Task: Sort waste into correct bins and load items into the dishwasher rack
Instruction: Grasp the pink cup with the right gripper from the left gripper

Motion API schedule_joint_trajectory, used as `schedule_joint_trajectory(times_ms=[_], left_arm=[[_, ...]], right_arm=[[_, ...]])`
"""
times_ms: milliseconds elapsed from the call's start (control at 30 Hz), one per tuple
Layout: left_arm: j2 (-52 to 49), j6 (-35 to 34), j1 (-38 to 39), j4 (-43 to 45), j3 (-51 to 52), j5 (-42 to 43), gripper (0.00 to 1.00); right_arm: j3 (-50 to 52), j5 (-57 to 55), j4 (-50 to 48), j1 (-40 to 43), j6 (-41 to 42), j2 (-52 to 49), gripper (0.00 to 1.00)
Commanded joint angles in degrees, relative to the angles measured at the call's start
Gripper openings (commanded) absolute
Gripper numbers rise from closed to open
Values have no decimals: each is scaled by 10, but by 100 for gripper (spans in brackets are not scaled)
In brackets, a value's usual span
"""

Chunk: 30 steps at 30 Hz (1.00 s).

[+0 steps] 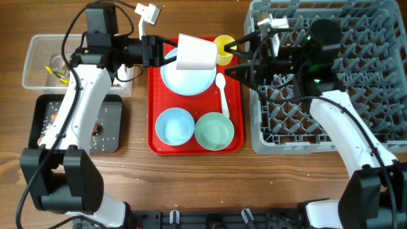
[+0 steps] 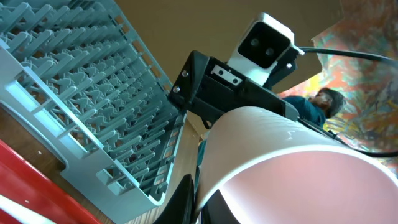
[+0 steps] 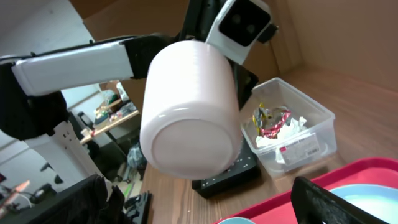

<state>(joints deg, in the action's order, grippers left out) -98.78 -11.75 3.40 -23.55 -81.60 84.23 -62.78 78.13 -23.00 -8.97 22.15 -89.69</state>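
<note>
My left gripper is shut on the rim of the small white-pink cup and holds it on its side above the white plate. In the left wrist view the cup fills the lower right of the frame, its rim pinched by the gripper. The right gripper stands open just right of the cup, not touching it. In the right wrist view the cup's base faces me, ahead of the open gripper. The yellow cup, white spoon, blue bowl and green bowl sit on the red tray.
The grey dishwasher rack stands on the right, under the right arm. At the left are the clear tub with wrappers and tissue, and the black tray with scattered rice. Both also show in the right wrist view: tub, black tray.
</note>
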Motion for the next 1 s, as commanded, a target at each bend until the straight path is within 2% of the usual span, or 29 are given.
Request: schedule_joint_trajectory(times_ms=[0,400,967], left_arm=[[-4,-8,3,0,-2,2,4],[-4,-8,32,0,-2,1,4],[-4,-7,33,-28,-2,-30,4]], right_arm=[[-5,-17,-1,-18,-48,0,99],[-5,-79,-3,-51,-102,0,100],[-5,-78,-31,-57,-82,0,93]])
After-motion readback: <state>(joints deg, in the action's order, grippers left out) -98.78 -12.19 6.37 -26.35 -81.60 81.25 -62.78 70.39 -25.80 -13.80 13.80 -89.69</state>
